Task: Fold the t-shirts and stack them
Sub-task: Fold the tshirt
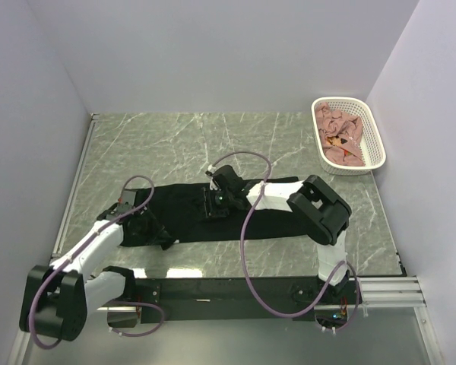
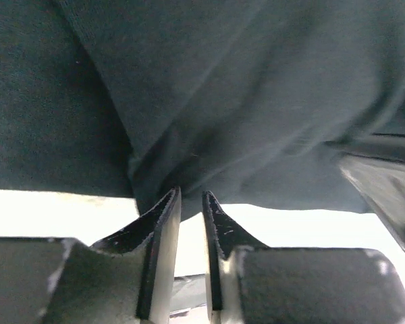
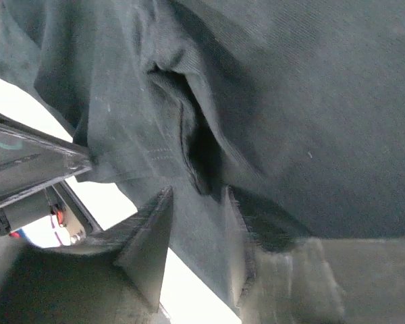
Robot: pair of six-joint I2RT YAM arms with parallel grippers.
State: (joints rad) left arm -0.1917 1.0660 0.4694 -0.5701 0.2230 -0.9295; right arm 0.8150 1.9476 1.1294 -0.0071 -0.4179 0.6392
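The black t-shirt (image 1: 277,211) lies as a long strip across the middle of the table. My left gripper (image 1: 148,223) is at its left end. In the left wrist view its fingers (image 2: 191,192) stand close together, slightly open at the near edge of the black cloth (image 2: 223,81), with nothing between them. My right gripper (image 1: 216,201) is over the strip's middle near its far edge. In the right wrist view its fingers (image 3: 197,190) stand with a fold of the black cloth (image 3: 310,101) between them. Dusty pink t-shirts (image 1: 340,135) lie crumpled in the basket.
A white lattice basket (image 1: 376,141) stands at the far right against the right wall. White walls enclose the marble table (image 1: 175,144) on three sides. A black rail (image 1: 228,289) with the arm bases and purple cables runs along the near edge.
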